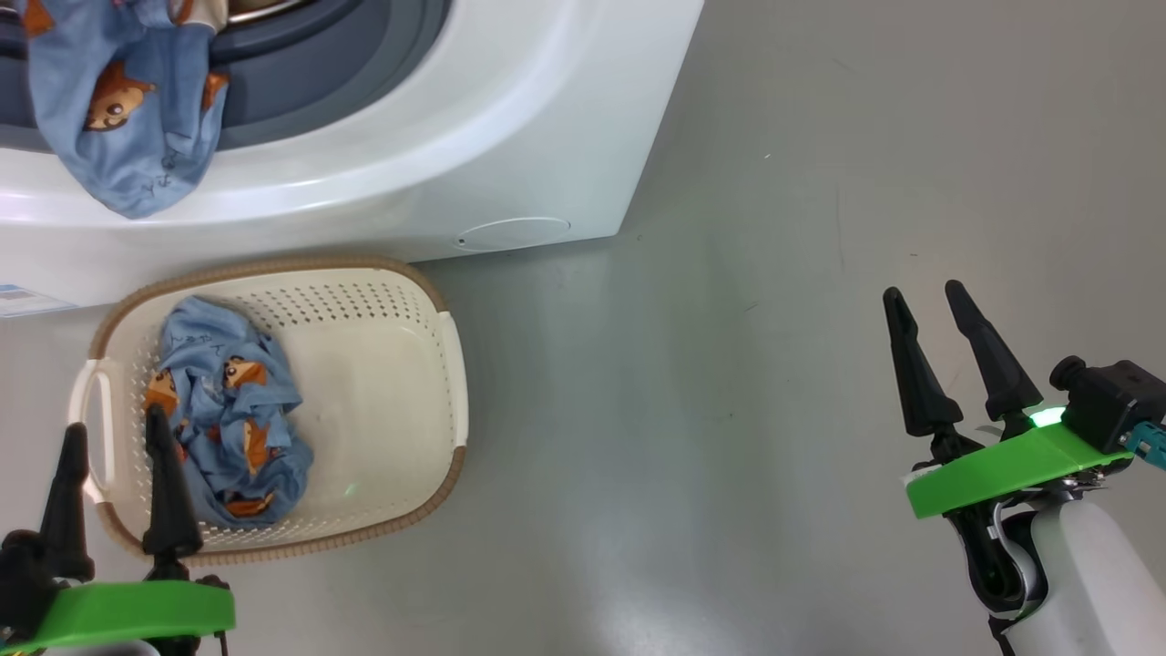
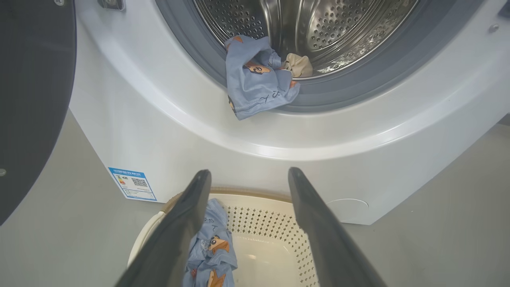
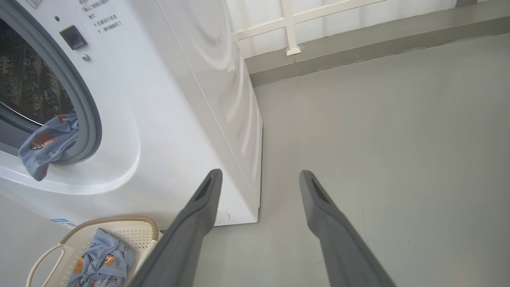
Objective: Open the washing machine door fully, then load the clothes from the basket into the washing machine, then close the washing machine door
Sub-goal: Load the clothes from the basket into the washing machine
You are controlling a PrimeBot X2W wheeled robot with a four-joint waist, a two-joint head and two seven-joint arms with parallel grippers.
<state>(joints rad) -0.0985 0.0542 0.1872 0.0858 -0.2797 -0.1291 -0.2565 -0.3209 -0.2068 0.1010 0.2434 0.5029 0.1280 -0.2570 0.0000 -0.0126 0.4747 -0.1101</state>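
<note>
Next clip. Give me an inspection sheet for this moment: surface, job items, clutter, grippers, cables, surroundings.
Surface: smooth grey floor.
Washing machine: door swung open, steel drum exposed.
Clothes: hanging garment, blue with a cartoon print, is draped over the gasket and partly outside; cream piece lies in the drum; basket garment, same print, lies in the basket.
Clutter: nothing seen.
Grippers: left gripper open and empty, over the basket's near edge; right gripper open and empty, over bare floor.
Cables: teal connector at the right wrist; nothing trailing.
Surroundings: white railing on a grey kerb beyond the machine.
</note>
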